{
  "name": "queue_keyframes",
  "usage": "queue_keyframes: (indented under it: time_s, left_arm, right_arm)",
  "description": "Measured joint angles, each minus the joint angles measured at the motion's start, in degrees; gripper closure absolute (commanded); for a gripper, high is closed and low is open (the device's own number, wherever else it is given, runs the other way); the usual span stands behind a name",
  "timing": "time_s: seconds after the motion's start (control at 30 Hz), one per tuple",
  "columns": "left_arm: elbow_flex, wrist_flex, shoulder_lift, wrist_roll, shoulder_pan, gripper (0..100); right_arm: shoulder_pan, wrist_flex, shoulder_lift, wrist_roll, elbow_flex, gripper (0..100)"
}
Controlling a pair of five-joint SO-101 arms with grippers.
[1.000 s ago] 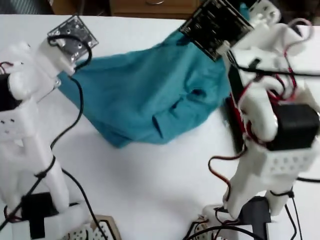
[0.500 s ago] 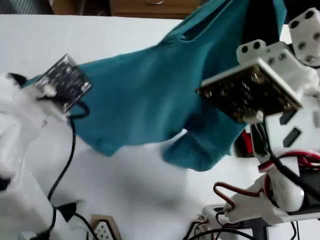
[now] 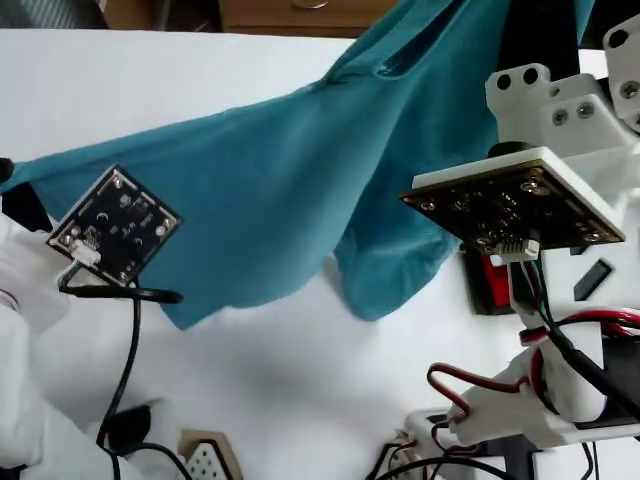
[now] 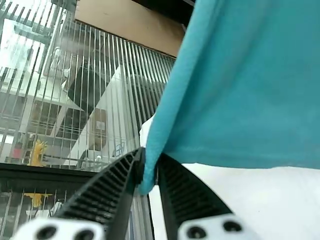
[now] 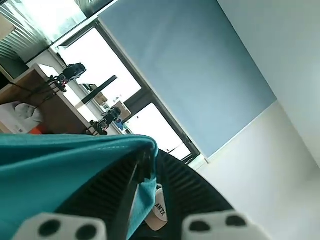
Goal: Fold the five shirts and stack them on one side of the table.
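Note:
A teal shirt (image 3: 290, 190) hangs stretched in the air above the white table (image 3: 300, 380), lifted by both arms. My left gripper (image 4: 148, 172) is shut on one edge of the shirt (image 4: 240, 90), with the cloth pinched between its black fingers (image 4: 117, 175). My right gripper (image 5: 147, 172) is shut on another edge of the shirt (image 5: 60, 170), raised high toward the ceiling. In the high view the left arm's wrist board (image 3: 112, 225) sits at the left and the right arm's wrist board (image 3: 515, 200) at the right; the black fingers show beyond them.
A wooden cabinet (image 3: 300, 15) stands beyond the table's far edge. A red and black object (image 3: 487, 285) lies under the right arm. Cables (image 3: 125, 360) and arm bases crowd the table's front edge. Bare white table shows below the hanging shirt.
Both arms have raised the shirt off the table; it was lower and more crumpled earlier and now hangs spread between them. The left wrist board has dropped toward the front left.

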Motion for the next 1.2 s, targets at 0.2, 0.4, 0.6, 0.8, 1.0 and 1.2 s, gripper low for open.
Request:
queue_keyframes:
  time_s: [0.2, 0.4, 0.6, 0.8, 1.0, 1.2]
  left_arm:
    - [0.0, 0.0, 0.0, 0.0, -2.4, 98]
    - [-1.1, 0.0, -0.8, 0.0, -2.5, 98]
    - [-0.4, 0.0, -3.5, 1.1, -2.6, 98]
    - [7.0, 0.0, -5.8, 1.1, -2.6, 98]
    - [7.8, 0.0, -7.6, -0.1, -6.0, 98]
    - [14.0, 0.0, -7.6, -1.6, -10.5, 98]
  right_arm:
    - [-1.2, 3.3, -1.9, -0.3, 0.0, 97.8]
    - [-1.6, 4.7, -3.3, -3.3, -1.3, 97.8]
    - [-1.7, -1.3, -5.8, -7.1, -1.7, 97.8]
    - [-1.7, -2.5, -5.8, -7.5, -1.7, 97.8]
    - [-1.7, -0.9, -5.8, -7.5, -1.7, 97.8]
    - [-1.5, 2.2, -5.9, -7.5, -1.8, 97.8]
